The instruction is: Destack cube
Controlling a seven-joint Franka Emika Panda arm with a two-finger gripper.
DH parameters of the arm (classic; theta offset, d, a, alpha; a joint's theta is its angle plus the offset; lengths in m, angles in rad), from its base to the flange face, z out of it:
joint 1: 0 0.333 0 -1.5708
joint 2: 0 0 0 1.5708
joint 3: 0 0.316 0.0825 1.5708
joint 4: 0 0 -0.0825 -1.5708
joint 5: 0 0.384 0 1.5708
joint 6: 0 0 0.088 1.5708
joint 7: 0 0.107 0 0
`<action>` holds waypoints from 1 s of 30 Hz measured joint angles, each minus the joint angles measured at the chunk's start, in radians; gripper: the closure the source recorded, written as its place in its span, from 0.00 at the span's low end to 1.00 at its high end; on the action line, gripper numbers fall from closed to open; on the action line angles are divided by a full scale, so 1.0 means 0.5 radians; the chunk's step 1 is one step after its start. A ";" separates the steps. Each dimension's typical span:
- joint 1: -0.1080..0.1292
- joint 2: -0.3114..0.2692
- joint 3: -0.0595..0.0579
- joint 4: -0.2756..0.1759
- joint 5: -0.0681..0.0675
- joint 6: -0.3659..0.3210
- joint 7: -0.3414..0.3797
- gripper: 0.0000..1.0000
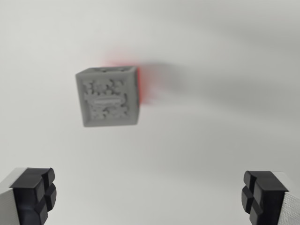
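On white surface (pixel 211 140), grey cube (pixel 109 97) atop red cube (pixel 145 86), pincer (pixel 150 197) spread wide.

Below us we see a blurred grey cube (pixel 108 96) atop a red cube (pixel 146 83) on a white surface (pixel 211 131) — our gripper (pixel 149 197) spread wide, empty.

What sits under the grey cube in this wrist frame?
A red object shows only as a sliver past the grey cube, at its top and right edges. The rest is covered, so its shape cannot be told.
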 joint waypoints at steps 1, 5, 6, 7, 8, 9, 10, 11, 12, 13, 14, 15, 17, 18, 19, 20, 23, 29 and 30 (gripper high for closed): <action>0.009 0.009 0.004 -0.002 -0.003 0.009 0.002 0.00; 0.046 0.043 0.016 -0.005 -0.013 0.041 0.011 0.00; 0.056 0.054 0.019 -0.005 -0.016 0.050 0.014 0.00; 0.067 0.064 0.022 -0.005 -0.020 0.059 0.017 0.00; 0.078 0.076 0.026 -0.005 -0.023 0.069 0.021 0.00; 0.088 0.087 0.028 -0.005 -0.026 0.078 0.023 0.00; 0.099 0.098 0.031 -0.005 -0.029 0.087 0.026 0.00; 0.104 0.103 0.032 -0.004 -0.030 0.092 0.027 0.00; 0.114 0.113 0.035 -0.004 -0.033 0.100 0.030 0.00; 0.122 0.123 0.037 -0.004 -0.034 0.108 0.033 0.00; 0.129 0.133 0.037 -0.004 -0.035 0.121 0.034 0.00; 0.132 0.144 0.037 -0.006 -0.036 0.136 0.036 0.00; 0.133 0.175 0.034 -0.014 -0.041 0.177 0.038 0.00; 0.133 0.194 0.031 -0.018 -0.044 0.198 0.040 0.00; 0.133 0.204 0.030 -0.020 -0.046 0.208 0.040 0.00; 0.133 0.226 0.027 -0.025 -0.049 0.232 0.042 0.00; 0.135 0.283 0.022 -0.035 -0.059 0.296 0.047 0.00; 0.143 0.376 0.014 -0.044 -0.074 0.400 0.059 0.00; 0.144 0.391 0.012 -0.044 -0.076 0.416 0.061 0.00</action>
